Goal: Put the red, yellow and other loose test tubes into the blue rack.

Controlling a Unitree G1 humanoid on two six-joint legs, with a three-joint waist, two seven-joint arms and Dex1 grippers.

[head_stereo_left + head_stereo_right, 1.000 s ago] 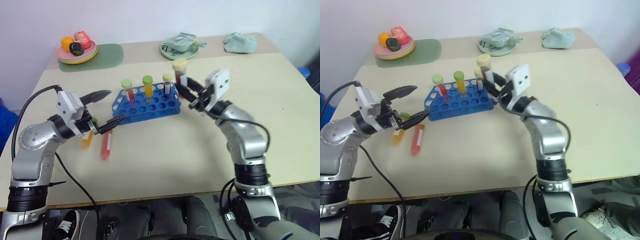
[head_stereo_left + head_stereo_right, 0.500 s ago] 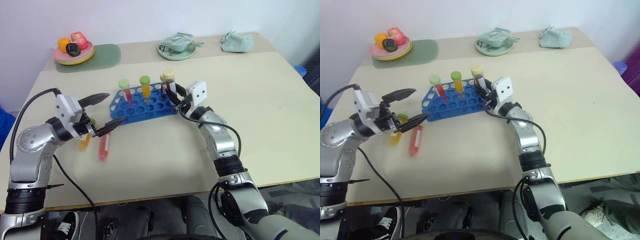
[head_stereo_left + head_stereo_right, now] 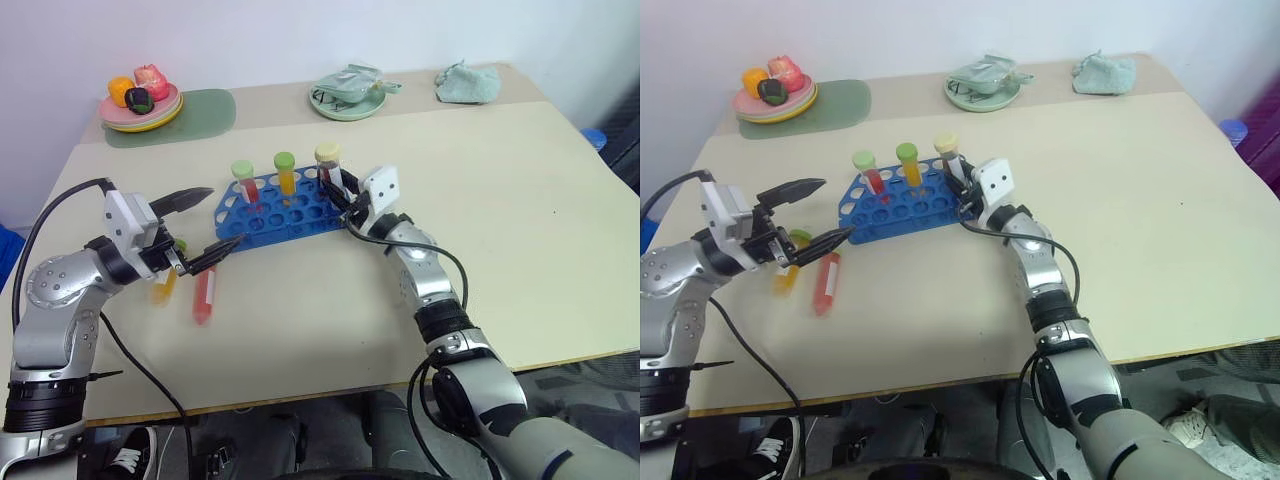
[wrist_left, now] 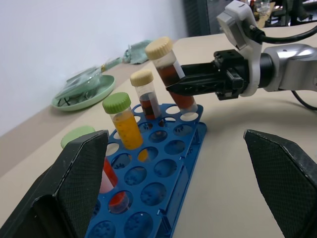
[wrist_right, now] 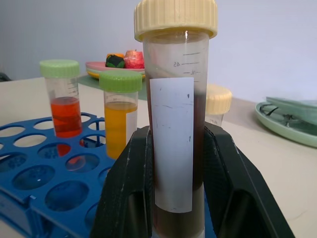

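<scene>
Test tubes are partly racked: the blue rack (image 3: 285, 203) holds a red tube with green cap (image 3: 245, 184), a yellow-orange tube with green cap (image 3: 286, 173) and a dark tube with pale-yellow cap (image 4: 146, 94), all upright along its far row. At the rack's right end, the right gripper (image 4: 185, 87) pinches another dark brown tube with pale-yellow cap (image 5: 176, 134), its bottom at a corner hole, slightly tilted. Left of the rack, a red tube (image 3: 204, 295) and a yellow-orange tube (image 3: 164, 285) lie loose on the table (image 3: 540, 210). The left gripper (image 3: 199, 226) hovers above them, just beside the rack's left end, fingers spread wide and empty.
</scene>
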